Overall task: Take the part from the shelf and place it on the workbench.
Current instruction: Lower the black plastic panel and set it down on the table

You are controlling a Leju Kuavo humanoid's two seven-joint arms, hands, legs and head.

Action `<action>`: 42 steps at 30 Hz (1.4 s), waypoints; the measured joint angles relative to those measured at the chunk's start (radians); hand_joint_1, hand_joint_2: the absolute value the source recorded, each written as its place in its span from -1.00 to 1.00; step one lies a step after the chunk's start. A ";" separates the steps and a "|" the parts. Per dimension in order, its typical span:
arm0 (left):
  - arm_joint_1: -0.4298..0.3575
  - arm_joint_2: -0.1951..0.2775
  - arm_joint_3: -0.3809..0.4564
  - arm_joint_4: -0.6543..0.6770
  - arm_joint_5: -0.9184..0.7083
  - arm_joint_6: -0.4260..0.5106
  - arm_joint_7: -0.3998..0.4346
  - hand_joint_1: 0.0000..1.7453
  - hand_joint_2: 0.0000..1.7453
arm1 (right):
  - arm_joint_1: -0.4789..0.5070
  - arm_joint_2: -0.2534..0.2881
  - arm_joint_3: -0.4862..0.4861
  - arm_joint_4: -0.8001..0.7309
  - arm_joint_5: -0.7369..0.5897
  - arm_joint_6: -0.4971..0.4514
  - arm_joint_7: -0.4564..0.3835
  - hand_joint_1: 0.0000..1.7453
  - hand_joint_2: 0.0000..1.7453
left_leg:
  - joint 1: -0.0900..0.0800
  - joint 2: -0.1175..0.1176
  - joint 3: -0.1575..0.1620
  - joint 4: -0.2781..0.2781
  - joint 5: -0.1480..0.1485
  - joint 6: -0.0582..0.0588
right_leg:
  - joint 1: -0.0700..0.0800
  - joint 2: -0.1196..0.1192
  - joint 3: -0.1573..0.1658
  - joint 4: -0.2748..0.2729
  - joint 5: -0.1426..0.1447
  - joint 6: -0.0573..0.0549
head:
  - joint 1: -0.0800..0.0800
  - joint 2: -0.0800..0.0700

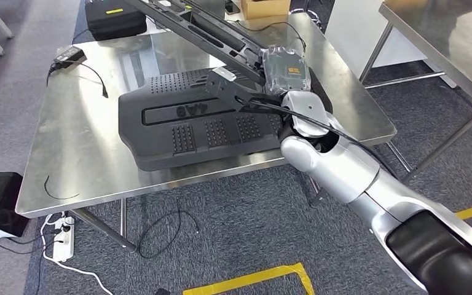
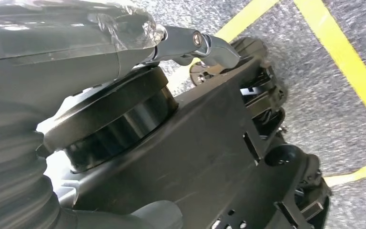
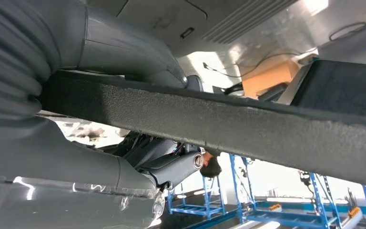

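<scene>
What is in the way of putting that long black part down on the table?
A big black panel already lies on the table, right under the long part that the right hand holds above it.

Black part (image 1: 190,126) with dotted grid patches, on a silver workbench (image 1: 67,153); grey speckled floor (image 1: 233,233) with yellow tape (image 1: 252,279).

Part (image 1: 196,123) on workbench (image 1: 67,153); adapter (image 1: 69,56) behind-left.

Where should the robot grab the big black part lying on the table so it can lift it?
Probably the black plastic part is best taken by its long near edge, coming from the robot's side. It lies flat on the steel workbench, and that edge sits near the table's rim, so fingers could hook under it.
</scene>
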 joint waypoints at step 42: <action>0.002 -0.003 0.000 -0.002 -0.003 0.002 -0.002 -1.00 1.00 | -0.017 0.005 0.037 0.031 -0.053 -0.043 -0.002 1.00 1.00 | 0.009 0.028 0.041 -0.021 -0.022 0.021 | -0.018 -0.059 -0.110 0.147 -0.001 0.042 | 0.036 0.000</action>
